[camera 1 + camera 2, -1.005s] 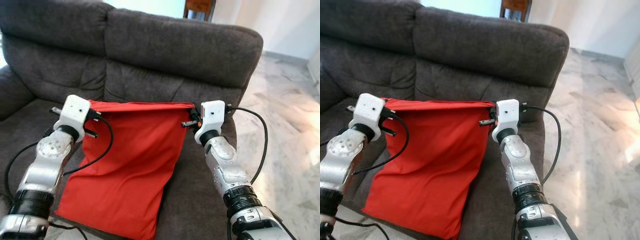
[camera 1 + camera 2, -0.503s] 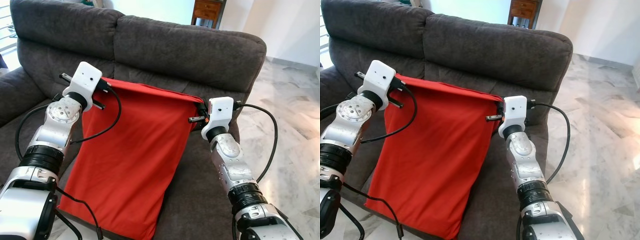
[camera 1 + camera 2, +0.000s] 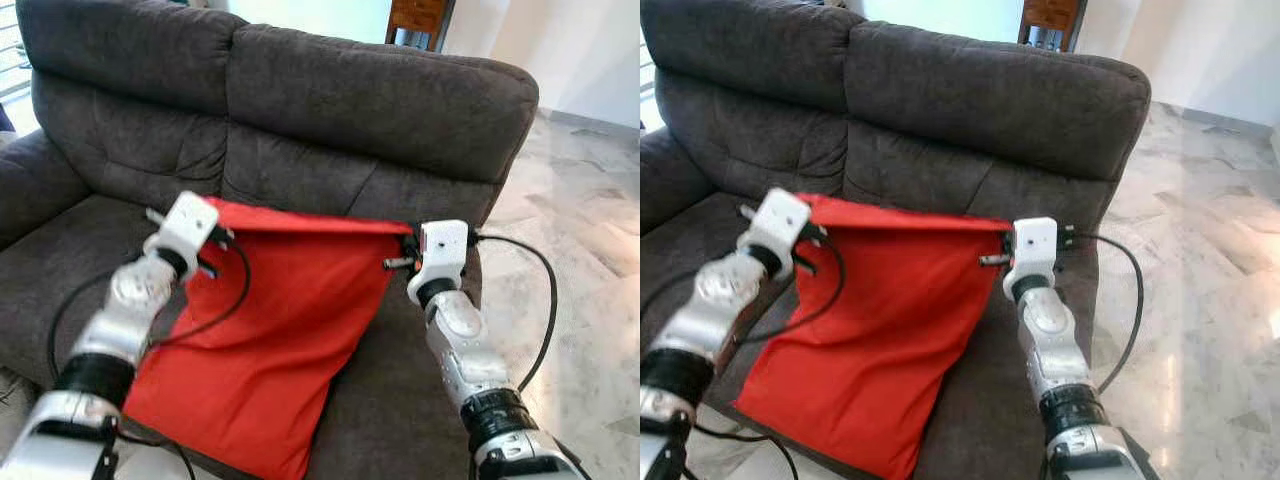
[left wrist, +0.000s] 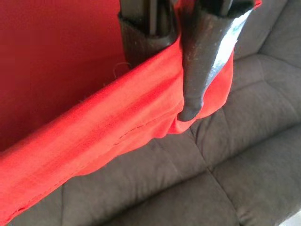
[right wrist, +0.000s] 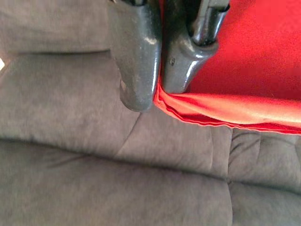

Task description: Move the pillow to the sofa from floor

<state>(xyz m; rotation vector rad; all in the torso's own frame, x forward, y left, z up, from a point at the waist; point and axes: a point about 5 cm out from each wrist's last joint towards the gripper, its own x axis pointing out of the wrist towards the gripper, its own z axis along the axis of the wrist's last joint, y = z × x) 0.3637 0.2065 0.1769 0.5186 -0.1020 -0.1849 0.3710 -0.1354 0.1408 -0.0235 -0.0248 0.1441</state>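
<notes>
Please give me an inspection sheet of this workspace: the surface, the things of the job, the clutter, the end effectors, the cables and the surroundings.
Surface: dark grey sofa, seat and backrest in view.
Job's things: red pillow held by its top edge, the body draped over the seat, the lower end lying near the front edge.
Clutter: nothing seen.
End effectors: left end effector pinches one top corner of the pillow; right end effector pinches the other.
Cables: black cable loops over the pillow by the left arm; another black cable arcs beside the right arm.
Surroundings: marble floor, wooden furniture behind the sofa.
</notes>
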